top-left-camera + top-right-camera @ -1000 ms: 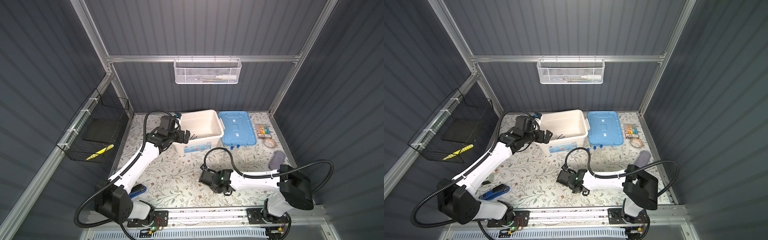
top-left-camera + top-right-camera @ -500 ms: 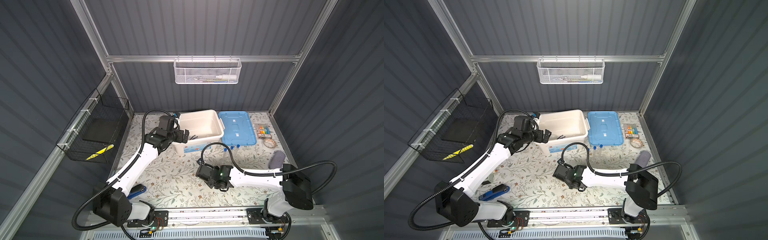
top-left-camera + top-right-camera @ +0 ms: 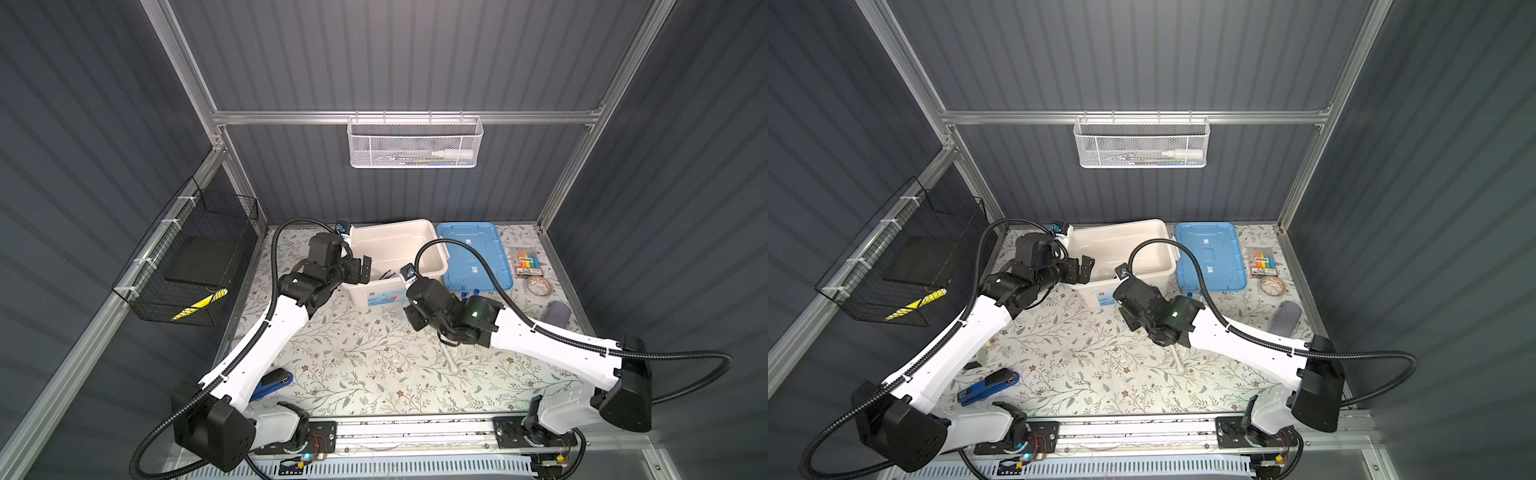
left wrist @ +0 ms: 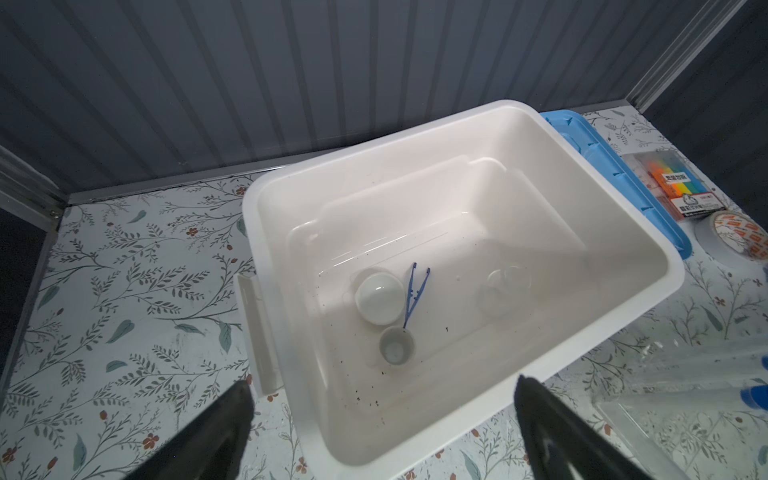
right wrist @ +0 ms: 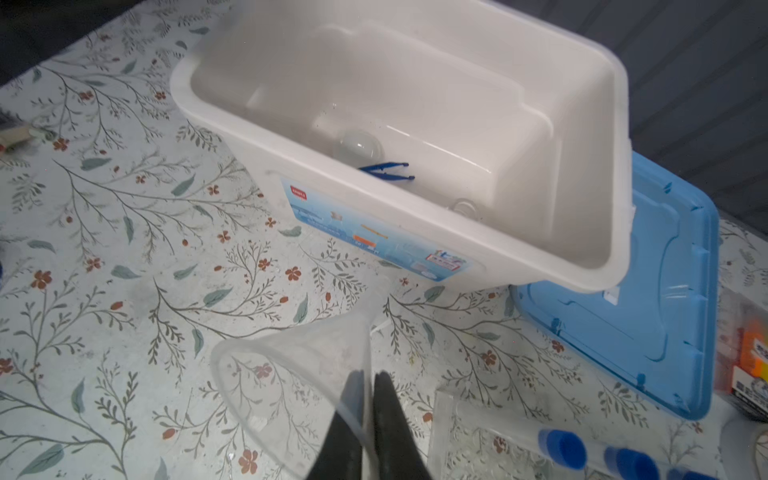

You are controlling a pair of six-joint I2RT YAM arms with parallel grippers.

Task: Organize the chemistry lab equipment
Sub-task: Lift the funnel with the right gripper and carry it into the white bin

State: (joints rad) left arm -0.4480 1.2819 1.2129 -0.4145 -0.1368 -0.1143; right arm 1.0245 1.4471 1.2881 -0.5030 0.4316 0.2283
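White bin (image 3: pixel 395 226) stands at the back of the floral tabletop (image 3: pixel 353 365); we log every position against it.

Left hand (image 4: pixel 380 392): we find it poised over the bin's left front corner. Its fingers (image 4: pixel 232 415) are spread wide apart with nothing between them.

Right hand (image 5: pixel 368 384): it is just in front of the bin's front wall, toward the right end. The two fingertips are pinched together on the thin wall of a clear funnel (image 5: pixel 282 374), and the wall runs between them. The funnel's wide mouth faces the wrist camera and its narrow end points toward the bin. It is held clear of the tabletop.

Inside the bin, near the front wall:
- A white ceramic dish (image 4: pixel 380 299) rests on the floor.
- Dark blue tweezers (image 4: pixel 415 297) lie just beside the dish, with the joined end at a small grey cup (image 4: pixel 397 347).
- A clear glass piece (image 4: pixel 503 286) sits apart from these, toward the bin's right wall.

Outside the bin:
- A white pestle (image 3: pixel 449 359) lies well in front of the bin, its upper end hidden under the right arm.
- Blue-capped test tubes (image 5: pixel 561 449) stand upright in a clear rack (image 5: pixel 457 432), off the bin's right front corner.
- A blue lid (image 3: pixel 473 253) lies flat just beside the bin's right wall.
- A marker pack (image 3: pixel 528 266) sits beyond the lid, farther from the bin.
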